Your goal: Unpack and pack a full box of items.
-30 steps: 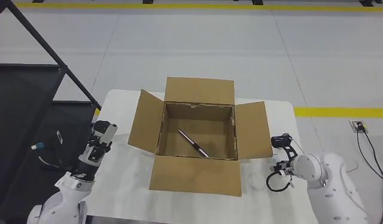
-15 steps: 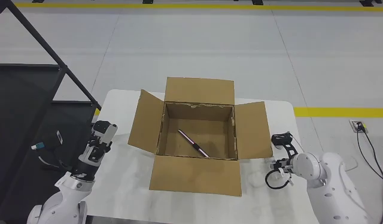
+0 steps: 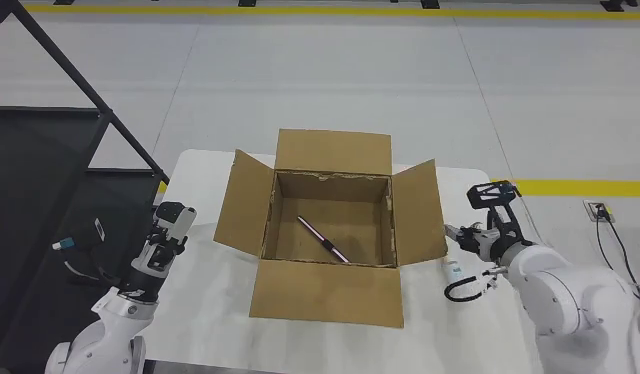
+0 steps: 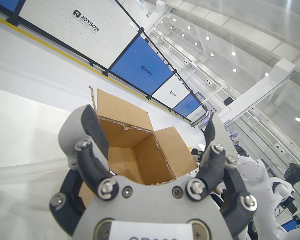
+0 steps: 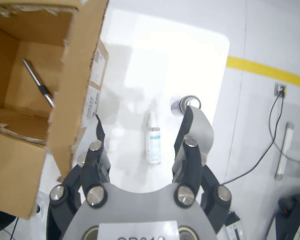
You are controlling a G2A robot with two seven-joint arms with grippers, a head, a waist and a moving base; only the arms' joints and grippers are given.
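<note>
While left gripper (image 4: 150, 116) and right gripper (image 5: 143, 113) gape empty, a finger (image 5: 195, 123) partly hides the can (image 5: 178, 106).

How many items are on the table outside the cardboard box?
2: a small white spray bottle lying beside the brown cardboard box, and a silvery cylindrical container near it. Its flaps may hide more.

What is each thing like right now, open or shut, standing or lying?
Brown cardboard box: open.
Silver pen with black grip: lying flat inside the box.
Small white spray bottle: lying on its side on the white table.
Small silver can: standing upright.
Left hand: open, empty.
Right hand: open, empty.
</note>
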